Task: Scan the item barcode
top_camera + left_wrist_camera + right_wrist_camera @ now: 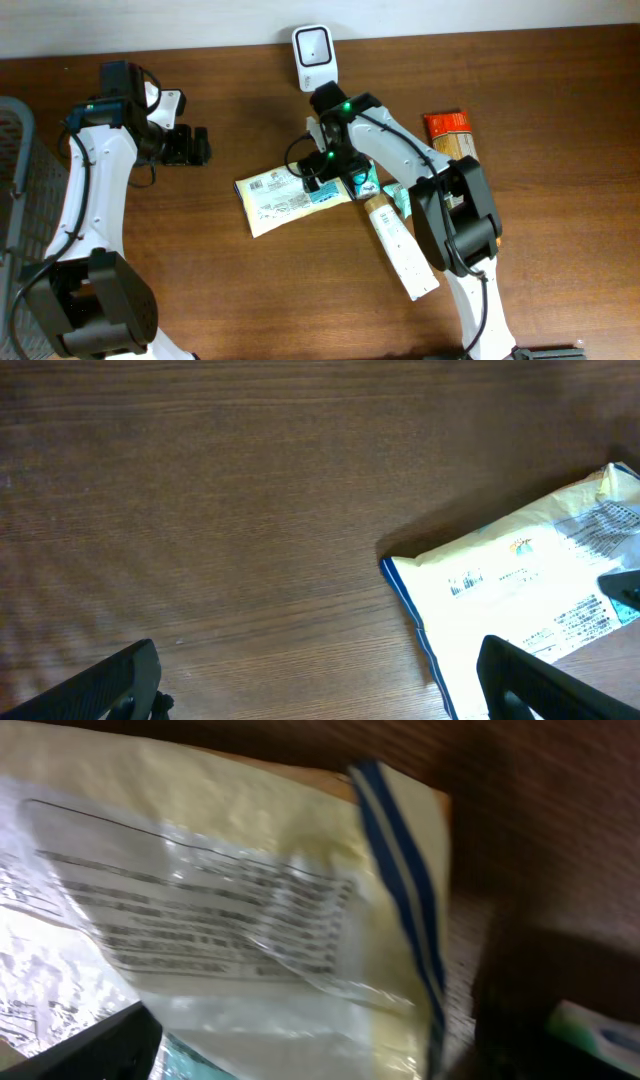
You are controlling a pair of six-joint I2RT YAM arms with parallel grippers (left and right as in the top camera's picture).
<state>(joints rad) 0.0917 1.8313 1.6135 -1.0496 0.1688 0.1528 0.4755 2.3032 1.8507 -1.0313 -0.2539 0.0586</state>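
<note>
Nearest the arm bases, on the brown wooden table (230, 290): white tube (402, 248), flat and slantwise, just beside the right arm's lower link.

Next, mid-table: pale yellow packet (283, 202) with a blue edge stripe, flat on the wood, printed face up, barcode (265, 184) toward its left end. Right end of the packet under the right gripper (328, 176).

Right gripper: fingers (90, 1045) spread wide, one at each side of the wrist view, close above the packet's striped end. Contact with the film not discernible; nothing pinched. Teal-and-white item (392, 197) just beside the packet's right end, at the tube's upper end.

Left gripper (203, 146): well apart from the packet, to its left and slightly farther back, pointing toward it. Fingers (112, 685) spread wide, mostly bare wood between them, with the packet's left corner ahead in the wrist view.

At the left edge: wire basket (14, 150), partly cut off.

Farther, at the right: orange-topped packet (450, 135), beside the right arm.

Farthest, at the table's back edge: white scanner (313, 55), window visible from overhead, apart from the packet, beyond the right gripper.
</note>
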